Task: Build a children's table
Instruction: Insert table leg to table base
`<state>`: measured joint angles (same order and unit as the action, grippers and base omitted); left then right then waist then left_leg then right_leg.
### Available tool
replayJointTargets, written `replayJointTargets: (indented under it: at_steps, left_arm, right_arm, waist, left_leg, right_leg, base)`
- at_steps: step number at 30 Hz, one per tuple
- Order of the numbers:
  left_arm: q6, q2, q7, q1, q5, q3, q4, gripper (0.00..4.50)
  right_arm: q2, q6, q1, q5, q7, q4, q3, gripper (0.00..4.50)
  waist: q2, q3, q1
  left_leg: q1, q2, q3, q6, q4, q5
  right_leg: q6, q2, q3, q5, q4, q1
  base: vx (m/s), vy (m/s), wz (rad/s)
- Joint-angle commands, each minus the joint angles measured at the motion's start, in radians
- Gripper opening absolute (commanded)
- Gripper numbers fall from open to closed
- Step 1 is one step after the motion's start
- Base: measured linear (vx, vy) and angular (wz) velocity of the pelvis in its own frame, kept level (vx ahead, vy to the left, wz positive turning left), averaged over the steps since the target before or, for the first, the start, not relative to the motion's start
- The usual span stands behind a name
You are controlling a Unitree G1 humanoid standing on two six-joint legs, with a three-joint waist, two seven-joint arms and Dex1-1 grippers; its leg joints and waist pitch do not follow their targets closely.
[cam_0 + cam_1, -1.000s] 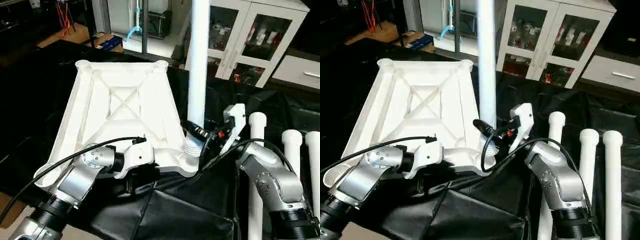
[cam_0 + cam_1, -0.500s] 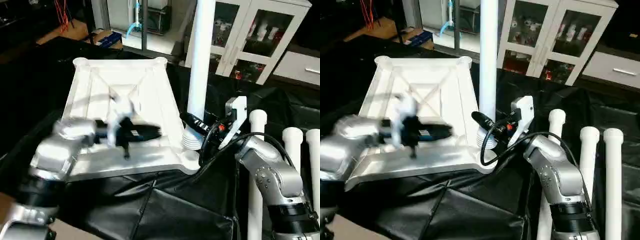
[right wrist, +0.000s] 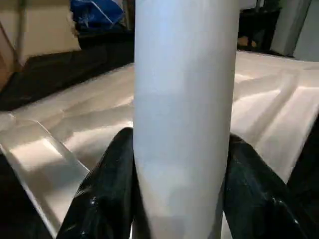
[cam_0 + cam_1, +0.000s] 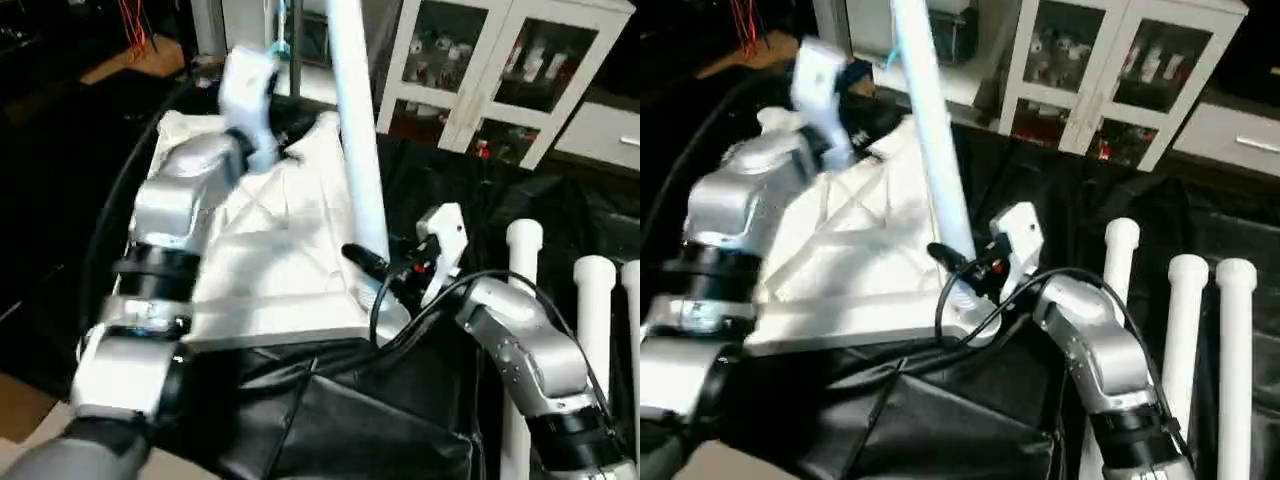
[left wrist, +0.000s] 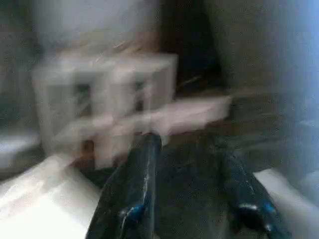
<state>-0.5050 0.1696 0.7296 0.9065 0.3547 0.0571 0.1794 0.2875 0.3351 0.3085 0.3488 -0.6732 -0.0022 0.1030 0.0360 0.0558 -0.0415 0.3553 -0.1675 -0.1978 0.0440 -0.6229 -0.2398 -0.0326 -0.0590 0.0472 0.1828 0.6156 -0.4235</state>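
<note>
Your tabletop [image 4: 290,250] lay underside-up on the black cloth [image 4: 330,420]. At its near right corner one leg [image 4: 357,150] stood tilted — your right gripper [image 3: 174,199] was clamped round it. Beyond that corner lay three spare legs [image 4: 590,300]. Over the far edge your left gripper [image 5: 192,199] hung parted, holding nothing.

Head stereo pair looking down over tabletop [image 4: 270,250], right wrist view close on leg [image 3: 184,99], left wrist view blurred

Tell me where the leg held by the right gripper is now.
In the head views, the leg rises tilted from the tabletop's near right corner, clamped low by the right gripper, left of three lying legs.
</note>
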Motion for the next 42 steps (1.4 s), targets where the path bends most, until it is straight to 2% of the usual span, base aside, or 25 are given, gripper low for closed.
replayJointTargets:
  at_steps: [1, 2, 3, 4, 5, 6, 7, 9, 11, 12, 14, 15, 16, 18, 19, 20, 21, 25, 26, 28, 29, 31, 35, 37, 42]
  left_arm:
    - [-0.057, -0.004, 0.151, -0.011, 0.176, -0.027, -0.196, 1.41]
    - [-0.082, -0.004, 0.165, -0.023, 0.233, -0.024, -0.235, 1.41]
    - [-0.098, -0.006, 0.167, -0.030, 0.275, -0.019, -0.254, 1.41]
    - [-0.117, -0.010, 0.150, -0.036, 0.320, -0.004, -0.254, 1.41]
    - [-0.116, -0.010, 0.147, -0.037, 0.321, -0.001, -0.251, 1.41]
    - [-0.093, -0.010, 0.139, -0.039, 0.299, -0.001, -0.228, 1.41]
    - [-0.072, -0.010, 0.129, -0.040, 0.264, -0.001, -0.205, 1.41]
    - [-0.024, -0.008, 0.068, -0.028, 0.150, 0.008, -0.130, 1.41]
    - [0.058, 0.024, -0.024, -0.002, 0.006, 0.027, 0.001, 1.41]
    - [0.095, 0.048, -0.062, 0.004, -0.048, 0.029, 0.051, 1.41]
    - [0.137, 0.101, -0.073, -0.012, -0.103, 0.004, 0.083, 1.41]
    - [0.152, 0.121, -0.057, -0.026, -0.111, -0.009, 0.086, 1.41]
    - [0.160, 0.142, -0.030, -0.060, -0.091, -0.027, 0.076, 1.41]
    - [0.159, 0.149, -0.017, -0.080, -0.072, -0.034, 0.068, 1.41]
    - [0.137, 0.170, 0.028, -0.142, -0.059, -0.072, 0.024, 1.70]
    - [0.115, 0.186, 0.071, -0.198, -0.046, -0.110, -0.017, 1.77]
    - [0.102, 0.204, 0.149, -0.284, -0.049, -0.172, -0.071, 1.77]
    - [0.118, 0.203, 0.224, -0.353, -0.085, -0.244, -0.080, 2.15]
    - [0.147, 0.206, 0.255, -0.382, -0.100, -0.279, -0.068, 2.21]
    - [0.154, 0.209, 0.265, -0.394, -0.102, -0.293, -0.068, 2.30]
    - [0.172, 0.220, 0.280, -0.415, -0.113, -0.320, -0.068, 2.39]
    - [0.178, 0.236, 0.297, -0.434, -0.118, -0.349, -0.069, 2.60]
    - [0.211, 0.245, 0.284, -0.465, -0.144, -0.365, -0.073, 2.93]
    - [0.243, 0.264, 0.292, -0.488, -0.193, -0.393, -0.063, 3.03]
    - [0.253, 0.276, 0.283, -0.517, -0.217, -0.399, -0.065, 3.11]
  right_arm:
    - [0.009, -0.013, -0.006, -0.016, 0.007, -0.022, -0.012, 1.84]
    - [0.010, -0.016, -0.008, -0.019, 0.010, -0.022, -0.012, 1.84]
    - [0.010, -0.019, -0.009, -0.023, 0.013, -0.020, -0.012, 1.84]
    - [0.010, -0.024, -0.012, -0.029, 0.020, -0.016, -0.014, 1.84]
    - [0.010, -0.025, -0.013, -0.030, 0.021, -0.015, -0.015, 1.84]
    - [0.010, -0.028, -0.014, -0.035, 0.025, -0.012, -0.015, 1.84]
    - [0.011, -0.030, -0.015, -0.036, 0.028, -0.011, -0.015, 1.84]
    - [0.011, -0.030, -0.011, -0.036, 0.032, -0.016, -0.017, 1.84]
    - [0.007, -0.032, 0.013, -0.029, 0.041, -0.009, -0.038, 1.84]
    - [0.006, -0.034, 0.024, -0.026, 0.052, -0.006, -0.052, 1.84]
    - [0.006, -0.039, 0.050, -0.014, 0.064, 0.008, -0.079, 1.84]
    - [0.004, -0.043, 0.063, -0.005, 0.066, 0.021, -0.092, 1.84]
    - [-0.007, -0.068, 0.079, 0.008, 0.072, 0.062, -0.116, 1.83]
    - [-0.014, -0.084, 0.086, 0.013, 0.076, 0.086, -0.127, 1.83]
    - [-0.012, -0.104, 0.097, -0.008, 0.102, 0.120, -0.134, 1.83]
    - [-0.015, -0.107, 0.106, -0.010, 0.117, 0.139, -0.148, 1.83]
    - [-0.017, -0.099, 0.112, -0.002, 0.128, 0.143, -0.167, 1.83]
    - [-0.004, -0.084, 0.106, 0.005, 0.106, 0.133, -0.167, 1.83]
    - [0.003, -0.073, 0.095, 0.012, 0.085, 0.116, -0.161, 1.83]
    - [0.004, -0.069, 0.089, 0.015, 0.077, 0.107, -0.160, 1.83]
    - [0.008, -0.061, 0.076, 0.024, 0.060, 0.088, -0.157, 1.83]
    - [0.012, -0.052, 0.068, 0.042, 0.037, 0.070, -0.153, 1.83]
    - [0.010, -0.051, 0.044, 0.057, 0.018, 0.055, -0.140, 1.83]
    - [0.005, -0.046, 0.029, 0.056, 0.007, 0.053, -0.126, 1.83]
    - [0.000, -0.016, 0.002, 0.063, 0.005, 0.010, -0.113, 1.83]
  waist:
    - [-0.018, -0.081, -0.007]
    - [-0.022, -0.079, -0.006]
    - [-0.019, -0.076, -0.002]
    - [-0.021, -0.066, 0.002]
    - [-0.020, -0.062, 0.005]
    - [-0.020, -0.058, 0.006]
    - [-0.022, -0.054, 0.009]
    - [-0.027, -0.053, 0.014]
    - [-0.023, -0.056, 0.018]
    - [-0.026, -0.057, 0.019]
    - [-0.028, -0.059, 0.024]
    - [-0.029, -0.061, 0.022]
    - [-0.021, -0.064, 0.026]
    - [-0.032, -0.068, 0.022]
    - [-0.039, -0.072, 0.021]
    - [-0.035, -0.076, 0.018]
    - [-0.032, -0.078, 0.014]
    - [-0.030, -0.085, 0.003]
    - [-0.029, -0.084, -0.002]
    - [-0.028, -0.076, -0.007]
    - [-0.023, -0.072, -0.007]
    - [-0.022, -0.068, -0.005]
    - [-0.017, -0.062, 0.002]
    - [-0.015, -0.063, 0.006]
    - [-0.012, -0.064, 0.008]
  left_leg:
    - [-0.002, -0.061, 0.027, -0.133, 0.055, 0.139]
    - [-0.003, -0.062, 0.027, -0.130, 0.055, 0.121]
    - [-0.002, -0.062, 0.025, -0.127, 0.058, 0.078]
    - [-0.006, -0.061, 0.022, -0.106, 0.063, -0.012]
    - [-0.006, -0.061, 0.022, -0.096, 0.066, -0.043]
    - [-0.008, -0.060, 0.022, -0.083, 0.068, -0.077]
    - [-0.015, -0.059, 0.023, -0.058, 0.070, -0.122]
    - [-0.021, -0.057, 0.024, -0.033, 0.072, -0.137]
    - [-0.017, -0.053, 0.028, -0.028, 0.073, -0.125]
    - [-0.014, -0.052, 0.030, -0.026, 0.074, -0.124]
    - [-0.006, -0.053, 0.037, -0.018, 0.078, -0.120]
    - [-0.009, -0.055, 0.038, -0.017, 0.076, -0.111]
    - [-0.004, -0.057, 0.036, -0.022, 0.075, -0.084]
    - [-0.009, -0.060, 0.031, -0.031, 0.071, -0.051]
    - [-0.008, -0.058, 0.030, -0.041, 0.069, -0.012]
    - [-0.009, -0.061, 0.032, -0.045, 0.068, 0.014]
    - [-0.005, -0.060, 0.027, -0.076, 0.066, 0.066]
    - [-0.008, -0.058, 0.020, -0.138, 0.056, 0.132]
    - [-0.005, -0.058, 0.021, -0.150, 0.054, 0.138]
    - [-0.001, -0.060, 0.020, -0.143, 0.058, 0.085]
    - [-0.002, -0.062, 0.019, -0.125, 0.061, 0.040]
    - [-0.004, -0.063, 0.020, -0.089, 0.066, -0.018]
    - [0.001, -0.060, 0.021, -0.054, 0.069, -0.069]
    - [0.001, -0.060, 0.024, -0.046, 0.070, -0.085]
    - [0.000, -0.059, 0.023, -0.044, 0.069, -0.067]
  right_leg:
    - [-0.375, -0.084, -0.051, -0.272, -0.021, 0.077]
    - [-0.376, -0.086, -0.051, -0.251, -0.020, 0.079]
    - [-0.375, -0.086, -0.052, -0.198, -0.027, 0.081]
    - [-0.354, -0.081, -0.051, -0.062, -0.044, 0.079]
    - [-0.338, -0.079, -0.051, -0.003, -0.052, 0.079]
    - [-0.319, -0.078, -0.050, 0.064, -0.061, 0.078]
    - [-0.275, -0.077, -0.050, 0.182, -0.074, 0.076]
    - [-0.208, -0.072, -0.051, 0.276, -0.089, 0.069]
    - [-0.177, -0.068, -0.050, 0.283, -0.091, 0.072]
    - [-0.165, -0.067, -0.048, 0.283, -0.088, 0.075]
    - [-0.140, -0.070, -0.044, 0.293, -0.084, 0.080]
    - [-0.145, -0.077, -0.047, 0.290, -0.085, 0.074]
    - [-0.169, -0.078, -0.049, 0.239, -0.077, 0.075]
    - [-0.216, -0.082, -0.050, 0.158, -0.067, 0.070]
    - [-0.243, -0.077, -0.050, 0.074, -0.056, 0.072]
    - [-0.257, -0.080, -0.048, 0.027, -0.048, 0.071]
    - [-0.283, -0.081, -0.049, -0.065, -0.037, 0.073]
    - [-0.292, -0.075, -0.049, -0.140, -0.030, 0.065]
    - [-0.293, -0.076, -0.049, -0.142, -0.029, 0.064]
    - [-0.283, -0.080, -0.050, -0.070, -0.038, 0.065]
    - [-0.271, -0.081, -0.051, -0.008, -0.045, 0.065]
    - [-0.242, -0.080, -0.053, 0.084, -0.052, 0.063]
    - [-0.207, -0.080, -0.055, 0.174, -0.063, 0.063]
    - [-0.184, -0.080, -0.055, 0.221, -0.067, 0.062]
    - [-0.176, -0.076, -0.055, 0.212, -0.066, 0.057]
  base:
    - [0.000, 0.000, 0.00]
    - [0.000, 0.000, 0.00]
    - [0.000, 0.000, 0.00]
    - [0.000, 0.000, 0.00]
    - [0.000, 0.000, 0.00]
    - [-0.065, -0.006, 0.01]
    - [-0.068, -0.007, 0.06]
    - [-0.060, -0.008, 0.08]
    - [0.000, 0.000, 0.00]
    - [0.000, 0.000, 0.00]
    - [0.000, 0.000, 0.00]
    - [0.000, 0.000, 0.00]
    - [0.000, 0.000, 0.00]
    - [0.000, 0.000, 0.00]
    - [0.000, 0.000, 0.00]
    - [0.000, 0.000, 0.00]
    - [0.000, 0.000, 0.00]
    - [0.000, 0.000, 0.00]
    - [0.000, 0.000, 0.00]
    - [0.000, 0.000, 0.00]
    - [0.000, 0.000, 0.00]
    - [0.000, 0.000, 0.00]
    - [0.000, 0.000, 0.00]
    - [0.000, 0.000, 0.00]
    - [0.000, 0.000, 0.00]
